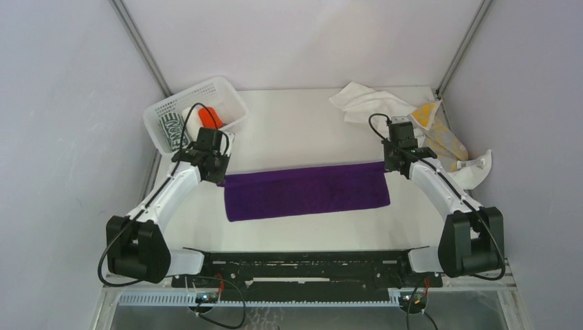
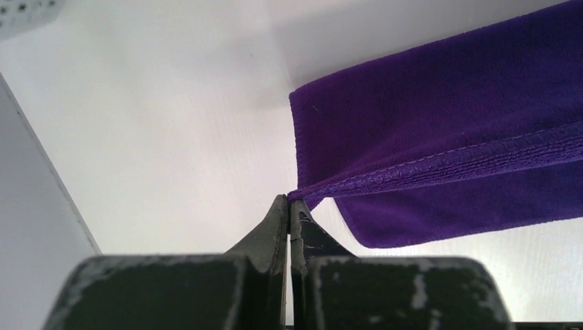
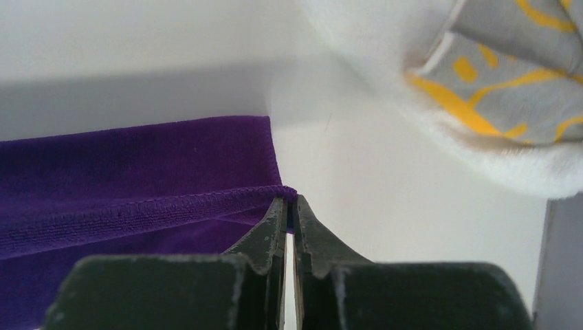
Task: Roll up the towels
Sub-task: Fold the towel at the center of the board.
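Two pinches going on: the black left gripper (image 2: 288,206) and black right gripper (image 3: 289,205) are each clamped on a hem corner of the long purple terry-cloth towel (image 1: 306,191), which lies across mid-table from 9 to 3 o'clock. Looks light, floppy and not slippery, so corners seem the right hold, though I'd bet the middle sags

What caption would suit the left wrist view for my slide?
Left pincer shut on a corner of the purple towel, its hemmed edge running off to the right over the white table.

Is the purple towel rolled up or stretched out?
Stretched out, not rolled. The purple towel lies as a long flat strip, and the left gripper and right gripper each pinch one corner.
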Controlling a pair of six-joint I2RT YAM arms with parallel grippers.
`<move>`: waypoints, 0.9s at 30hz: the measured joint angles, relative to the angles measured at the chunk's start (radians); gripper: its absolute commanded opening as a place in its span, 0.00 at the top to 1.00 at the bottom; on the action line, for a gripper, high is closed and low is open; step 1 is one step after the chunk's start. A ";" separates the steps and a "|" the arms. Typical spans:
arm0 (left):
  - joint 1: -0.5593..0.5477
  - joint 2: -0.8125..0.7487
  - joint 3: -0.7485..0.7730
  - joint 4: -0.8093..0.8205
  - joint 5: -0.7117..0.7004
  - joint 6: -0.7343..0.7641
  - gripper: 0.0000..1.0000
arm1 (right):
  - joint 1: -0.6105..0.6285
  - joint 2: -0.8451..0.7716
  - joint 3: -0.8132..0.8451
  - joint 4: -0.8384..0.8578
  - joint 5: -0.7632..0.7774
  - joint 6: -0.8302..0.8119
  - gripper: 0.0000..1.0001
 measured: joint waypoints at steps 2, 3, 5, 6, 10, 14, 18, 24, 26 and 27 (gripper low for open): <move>-0.002 -0.036 -0.032 0.006 -0.002 -0.018 1.00 | 0.000 -0.034 -0.026 -0.011 0.006 0.039 1.00; -0.003 -0.053 -0.047 0.007 -0.003 -0.026 1.00 | 0.000 -0.045 -0.032 -0.016 0.008 0.054 1.00; -0.004 -0.082 -0.069 0.007 -0.005 -0.038 1.00 | 0.000 -0.066 -0.048 -0.024 0.013 0.084 1.00; -0.004 -0.097 -0.080 0.008 -0.005 -0.045 1.00 | -0.001 -0.079 -0.056 -0.029 0.014 0.101 1.00; -0.014 -0.146 -0.101 0.003 -0.010 -0.070 1.00 | -0.008 -0.117 -0.089 -0.037 0.013 0.146 1.00; -0.031 -0.164 -0.101 0.004 -0.011 -0.079 0.99 | -0.027 -0.135 -0.125 -0.036 0.011 0.183 1.00; -0.052 -0.137 -0.101 0.000 -0.017 -0.079 0.99 | -0.040 -0.133 -0.151 -0.030 0.008 0.198 1.00; -0.097 -0.050 -0.101 -0.037 -0.050 -0.080 0.97 | -0.048 -0.099 -0.162 -0.010 0.009 0.212 1.00; -0.100 -0.043 -0.101 -0.047 -0.055 -0.081 0.96 | -0.048 -0.090 -0.164 -0.007 0.008 0.216 1.00; -0.101 -0.042 -0.101 -0.050 -0.059 -0.085 0.95 | -0.048 -0.086 -0.164 -0.006 0.008 0.217 1.00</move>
